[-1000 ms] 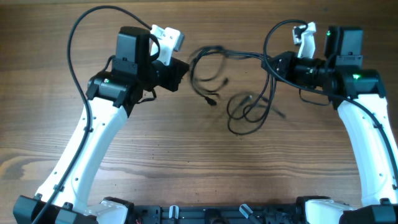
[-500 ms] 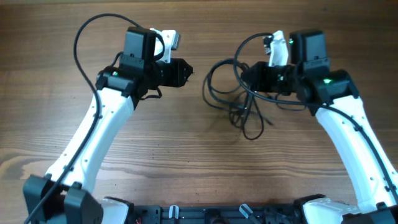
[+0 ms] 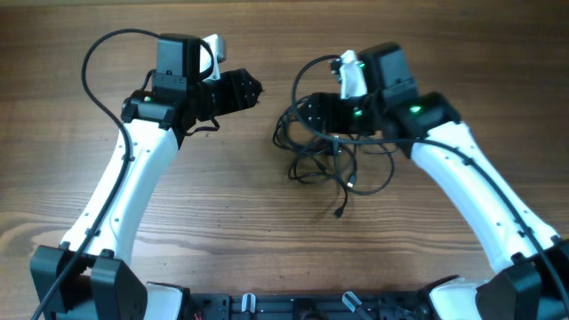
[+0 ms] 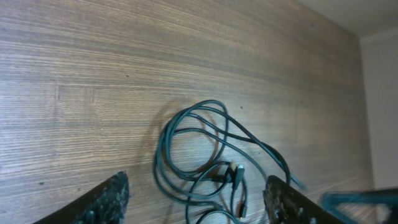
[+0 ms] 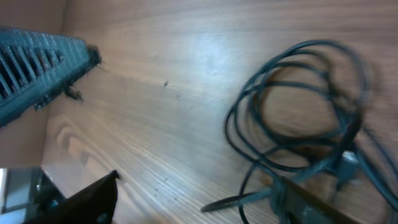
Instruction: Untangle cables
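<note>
Cables (image 3: 311, 165) lie in a dark, loose tangle mid-worktop (image 3: 222, 204), partly beneath my right tool (image 3: 309, 112), which is spread apart. My left tool (image 3: 251, 89), also spread, hovers near. They look light and floppy; I'd pinch one close to a free plug end.

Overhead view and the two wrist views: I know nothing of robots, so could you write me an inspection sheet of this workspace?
Surface: brown wood-grain table.
Job's things: tangle of thin black cables, loops crossing one another; one loose plug end trails toward the near edge.
Clutter: nothing seen.
Grippers: left gripper open, holding nothing; right gripper open at the tangle, contact cannot be told.
Cables: black wire loop arches off the left arm.
Surroundings: black frame along the near edge.
</note>
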Controlling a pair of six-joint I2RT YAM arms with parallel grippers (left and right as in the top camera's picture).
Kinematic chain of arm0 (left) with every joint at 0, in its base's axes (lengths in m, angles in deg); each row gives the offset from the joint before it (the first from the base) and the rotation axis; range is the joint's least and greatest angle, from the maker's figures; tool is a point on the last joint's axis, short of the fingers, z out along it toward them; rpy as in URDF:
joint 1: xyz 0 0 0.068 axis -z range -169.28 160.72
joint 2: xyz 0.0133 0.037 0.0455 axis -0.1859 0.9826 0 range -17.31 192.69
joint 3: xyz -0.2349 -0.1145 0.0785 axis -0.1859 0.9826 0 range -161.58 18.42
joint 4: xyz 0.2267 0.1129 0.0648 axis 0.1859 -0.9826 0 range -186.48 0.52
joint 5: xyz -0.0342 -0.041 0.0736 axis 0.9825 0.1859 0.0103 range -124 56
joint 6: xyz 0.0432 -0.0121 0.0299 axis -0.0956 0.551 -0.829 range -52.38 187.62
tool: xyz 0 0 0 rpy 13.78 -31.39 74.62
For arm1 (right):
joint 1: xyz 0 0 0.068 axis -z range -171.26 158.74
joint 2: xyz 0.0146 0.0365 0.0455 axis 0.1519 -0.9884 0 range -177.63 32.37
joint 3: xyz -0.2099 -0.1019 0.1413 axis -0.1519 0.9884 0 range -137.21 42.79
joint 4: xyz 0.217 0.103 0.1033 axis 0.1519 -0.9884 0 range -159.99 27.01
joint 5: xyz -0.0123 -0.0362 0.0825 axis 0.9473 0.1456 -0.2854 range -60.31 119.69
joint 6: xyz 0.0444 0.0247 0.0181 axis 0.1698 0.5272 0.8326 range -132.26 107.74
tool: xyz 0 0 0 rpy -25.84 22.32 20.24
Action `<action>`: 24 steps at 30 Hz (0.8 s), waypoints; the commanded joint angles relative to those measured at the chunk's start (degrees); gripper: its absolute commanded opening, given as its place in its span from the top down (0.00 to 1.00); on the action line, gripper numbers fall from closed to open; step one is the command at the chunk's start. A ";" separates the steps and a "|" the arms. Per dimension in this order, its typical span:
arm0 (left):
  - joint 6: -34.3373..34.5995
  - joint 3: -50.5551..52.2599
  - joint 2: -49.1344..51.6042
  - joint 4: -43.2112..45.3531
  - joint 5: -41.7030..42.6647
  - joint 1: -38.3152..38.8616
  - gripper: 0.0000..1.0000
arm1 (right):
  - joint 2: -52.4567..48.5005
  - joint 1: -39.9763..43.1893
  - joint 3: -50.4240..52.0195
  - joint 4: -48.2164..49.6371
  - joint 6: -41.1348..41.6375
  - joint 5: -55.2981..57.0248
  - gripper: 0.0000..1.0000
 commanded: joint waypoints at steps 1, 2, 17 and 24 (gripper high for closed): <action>0.39 -0.22 1.66 1.31 -0.07 2.23 0.20 | 5.49 9.51 -3.50 -1.53 -1.77 -1.55 0.15; 0.35 -0.22 2.36 2.32 -0.09 3.65 0.18 | 6.60 12.72 -3.50 -1.64 -1.20 -1.62 0.12; 0.31 -0.22 16.59 12.50 -0.70 13.20 0.25 | 5.97 22.14 -3.13 -6.60 -4.07 -0.39 0.09; -14.62 -0.26 16.48 6.23 4.98 9.22 0.26 | 4.00 22.12 -3.13 -7.58 -4.24 0.22 0.09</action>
